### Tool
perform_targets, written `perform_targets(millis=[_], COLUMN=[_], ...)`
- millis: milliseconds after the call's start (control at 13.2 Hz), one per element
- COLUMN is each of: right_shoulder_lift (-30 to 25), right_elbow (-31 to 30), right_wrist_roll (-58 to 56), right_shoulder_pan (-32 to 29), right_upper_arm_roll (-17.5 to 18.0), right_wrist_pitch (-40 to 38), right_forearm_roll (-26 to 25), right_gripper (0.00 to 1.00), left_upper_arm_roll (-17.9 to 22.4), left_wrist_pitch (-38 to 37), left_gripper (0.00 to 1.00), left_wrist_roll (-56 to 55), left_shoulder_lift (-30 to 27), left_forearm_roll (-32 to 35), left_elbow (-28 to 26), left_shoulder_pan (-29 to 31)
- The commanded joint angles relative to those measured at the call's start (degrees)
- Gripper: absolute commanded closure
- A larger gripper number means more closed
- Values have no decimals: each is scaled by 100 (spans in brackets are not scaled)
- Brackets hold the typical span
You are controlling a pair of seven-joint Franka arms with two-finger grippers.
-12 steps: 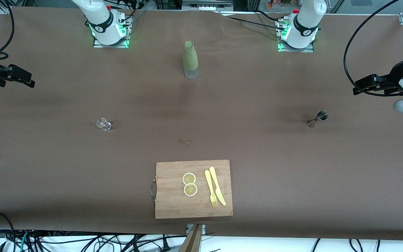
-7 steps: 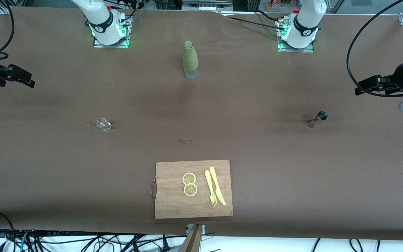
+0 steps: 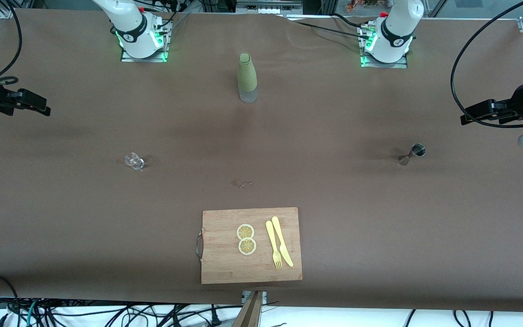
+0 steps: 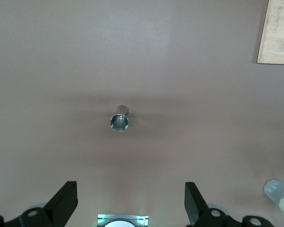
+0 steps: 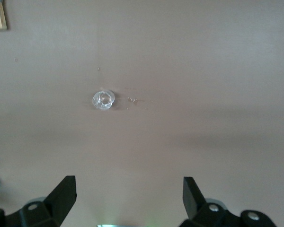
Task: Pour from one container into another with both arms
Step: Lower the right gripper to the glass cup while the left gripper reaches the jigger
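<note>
A small steel jigger [image 3: 412,153] stands on the brown table toward the left arm's end; the left wrist view shows it from above [image 4: 119,120]. A small clear glass [image 3: 134,161] stands toward the right arm's end and also shows in the right wrist view [image 5: 103,100]. A green bottle [image 3: 247,77] with a clear base stands upright between the two arm bases. My left gripper [image 3: 470,116] hovers open and empty over the table's end past the jigger. My right gripper [image 3: 39,106] hovers open and empty over the table's other end, apart from the glass.
A wooden cutting board [image 3: 225,263] lies near the table's front edge, carrying two lemon slices [image 3: 246,239], a yellow fork [image 3: 273,245] and a yellow knife [image 3: 282,240]. A small wet spot [image 3: 242,184] marks the table's middle. Black cables loop beside both arms.
The right gripper has shifted slightly inward over the table. The left arm has drawn back a little toward its end of the table. Both grippers stay open; nothing on the table has moved.
</note>
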Motion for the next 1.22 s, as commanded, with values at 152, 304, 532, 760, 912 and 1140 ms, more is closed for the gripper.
perform_targets(millis=[152, 304, 532, 760, 912, 1140], right_shoulder_lift=[378, 668, 1090, 1696, 2109, 2610], right_elbow=[120, 111, 111, 111, 111, 15], right_wrist_roll=[-1887, -3038, -4288, -6130, -7659, -9533], right_shoulder_pan=[-178, -275, -635, -1082, -1259, -1461], right_upper_arm_roll=[-264, -492, -634, -634, -634, -634], right_wrist_pitch=[-175, -176, -184, -114, -53, -44], right_forearm_roll=[545, 931, 1583, 2380, 2882, 3560], right_gripper=[0, 0, 0, 0, 0, 0], left_upper_arm_roll=[355, 793, 1312, 1857, 2208, 2377], left_wrist_pitch=[-9, -18, -18, -18, -10, -27], left_gripper=[0, 0, 0, 0, 0, 0], left_wrist_roll=[1983, 3338, 5360, 7364, 8472, 10317], left_shoulder_lift=[143, 275, 460, 802, 960, 1513], left_forearm_roll=[-242, -628, -1111, -2015, -2631, -3527], left_elbow=[-173, -234, -400, -733, -1172, -1613], left_shoulder_pan=[193, 256, 282, 300, 343, 667])
